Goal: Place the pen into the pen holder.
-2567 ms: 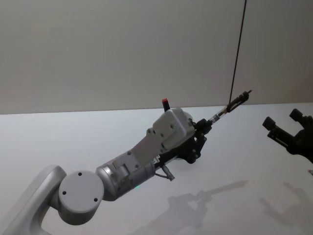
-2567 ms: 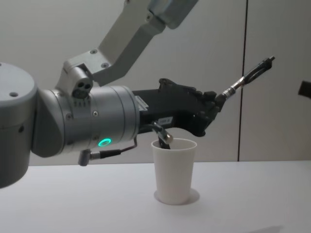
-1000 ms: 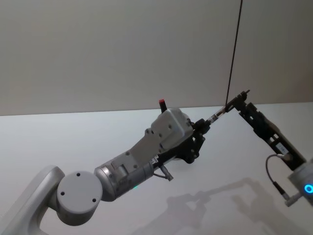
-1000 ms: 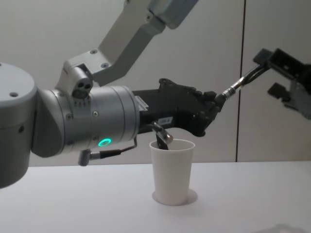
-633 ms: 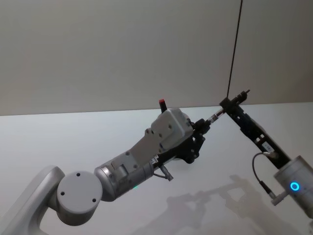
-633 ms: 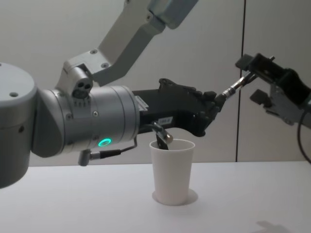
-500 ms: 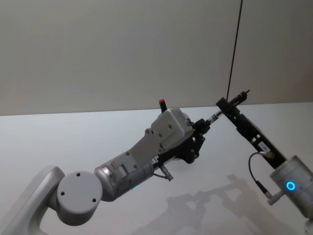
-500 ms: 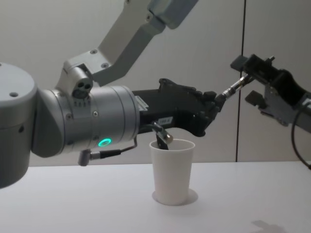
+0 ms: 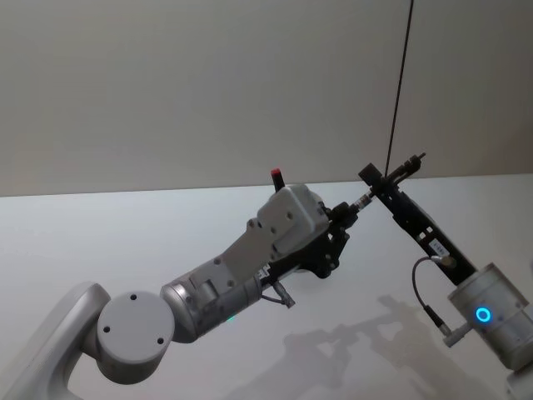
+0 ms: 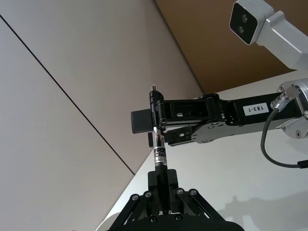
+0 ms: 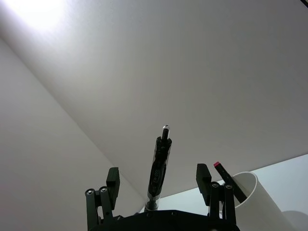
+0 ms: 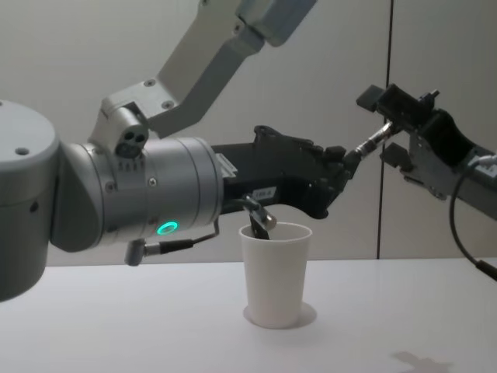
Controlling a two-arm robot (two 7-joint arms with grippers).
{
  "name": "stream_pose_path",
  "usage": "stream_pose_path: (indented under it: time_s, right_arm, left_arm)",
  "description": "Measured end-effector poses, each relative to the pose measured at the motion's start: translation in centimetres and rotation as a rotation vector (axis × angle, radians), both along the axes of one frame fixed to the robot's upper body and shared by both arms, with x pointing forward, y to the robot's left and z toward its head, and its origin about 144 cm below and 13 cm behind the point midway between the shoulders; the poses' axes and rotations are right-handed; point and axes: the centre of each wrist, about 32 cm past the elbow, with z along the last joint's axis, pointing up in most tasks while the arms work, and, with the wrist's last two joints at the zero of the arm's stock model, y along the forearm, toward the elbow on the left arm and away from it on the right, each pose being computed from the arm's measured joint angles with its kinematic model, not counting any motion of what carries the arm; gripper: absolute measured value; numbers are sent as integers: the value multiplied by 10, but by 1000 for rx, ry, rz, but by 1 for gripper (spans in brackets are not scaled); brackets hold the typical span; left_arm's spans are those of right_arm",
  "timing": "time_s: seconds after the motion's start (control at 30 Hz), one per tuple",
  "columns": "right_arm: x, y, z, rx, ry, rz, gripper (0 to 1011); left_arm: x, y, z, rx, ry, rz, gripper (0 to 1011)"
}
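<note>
The left gripper (image 12: 342,167) pinches the pen (image 12: 371,140) by its lower end above the pen holder (image 12: 276,272), while the right gripper (image 12: 392,124) straddles its upper barrel unclosed — slim, stiff, light, slippery — grip mid-barrel

A lab: bare white table (image 12: 116,342), blank wall (image 9: 166,83).

The cup (image 12: 276,272) was plain white on a white surface (image 12: 155,334). The pen (image 10: 158,144) was black with a silver band carrying dark print. A second pen (image 11: 225,180) in the cup was black with a red tip. Both grippers, left (image 12: 338,172) and right (image 12: 390,124), were black; the arms were silver-grey, one lit green, one blue
</note>
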Motion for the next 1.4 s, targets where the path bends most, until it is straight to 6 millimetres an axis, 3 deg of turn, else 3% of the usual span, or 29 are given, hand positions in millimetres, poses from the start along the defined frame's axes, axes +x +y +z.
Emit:
stream_pose_path:
  time_s: [0.7,1.0,1.4]
  right_arm:
    - [-6,-5,2,11,-29,-22,986]
    - [-8,-9,2,15,-31,-29,790]
    - [-9,-12,3,32,-53,-37,368]
  left_arm:
    - [0,0,0,0,0,0,123]
    - [0,0,0,0,0,0,123]
    - [0,0,0,0,0,0,122]
